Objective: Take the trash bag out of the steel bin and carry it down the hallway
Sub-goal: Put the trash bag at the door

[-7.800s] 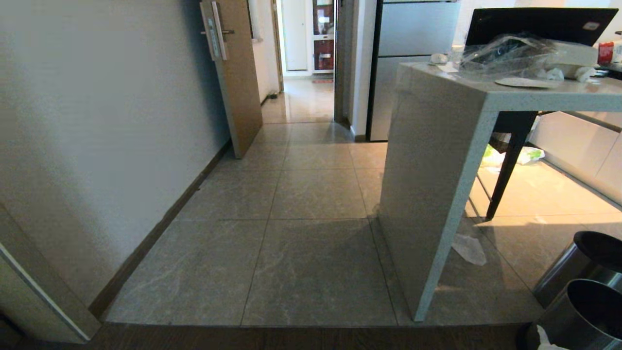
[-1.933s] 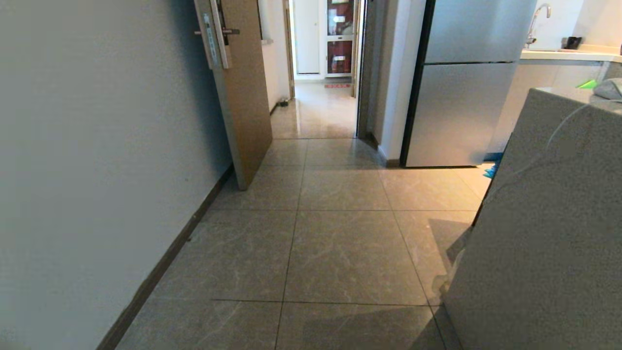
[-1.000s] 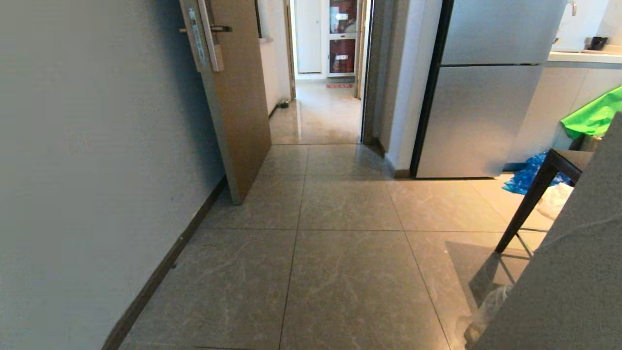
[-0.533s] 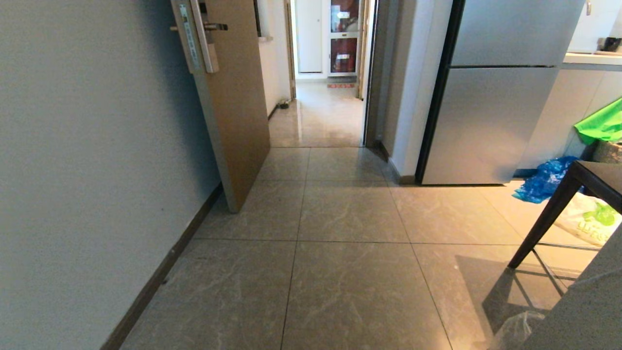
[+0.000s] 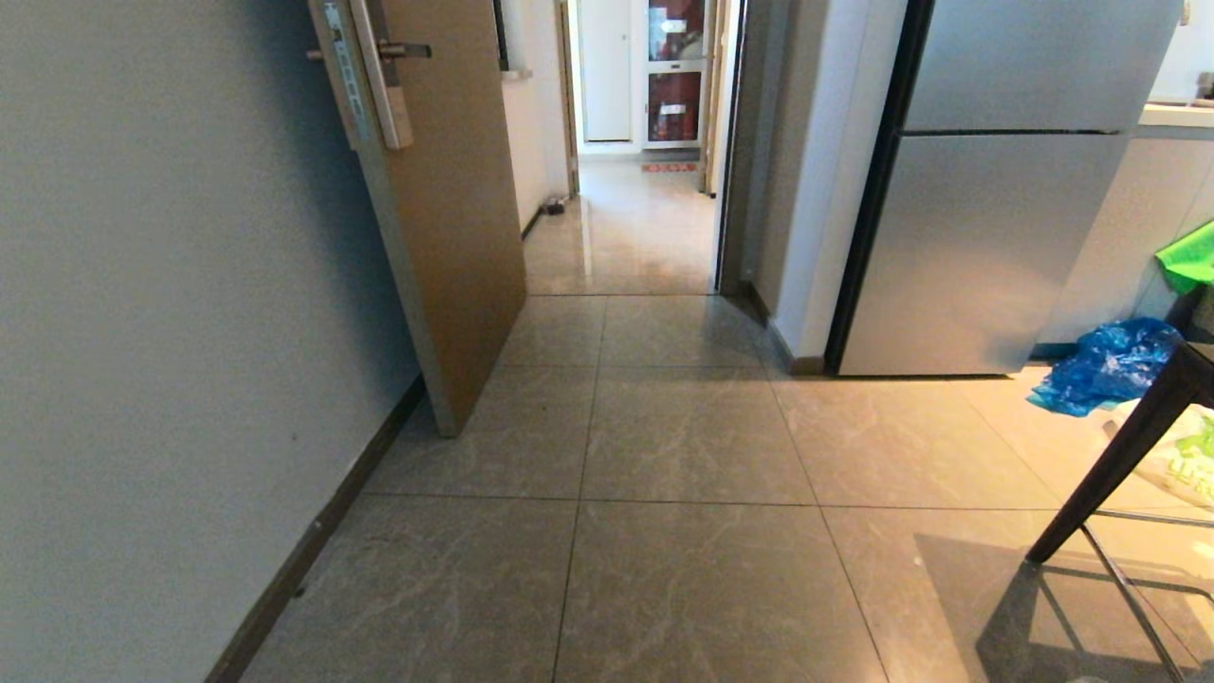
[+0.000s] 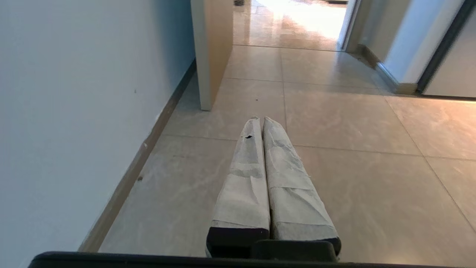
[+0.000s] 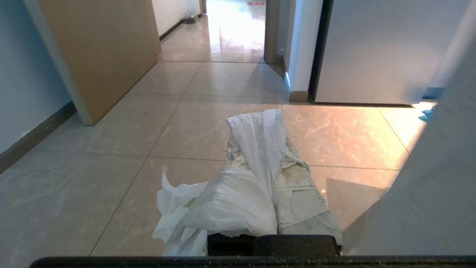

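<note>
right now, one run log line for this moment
phase: carry | right gripper: shut on trash bag | left gripper: shut, empty | ahead: hallway

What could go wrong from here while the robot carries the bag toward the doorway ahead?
1. The trash bag is only pinched as a thin fold in the shut right gripper; the loose plastic hanging below may slip out.
2. The open door stands out into the hallway on the left, so the passage narrows there.
3. The dark table leg and the blue bag lie close on the right; the hanging bag could snag.
</note>
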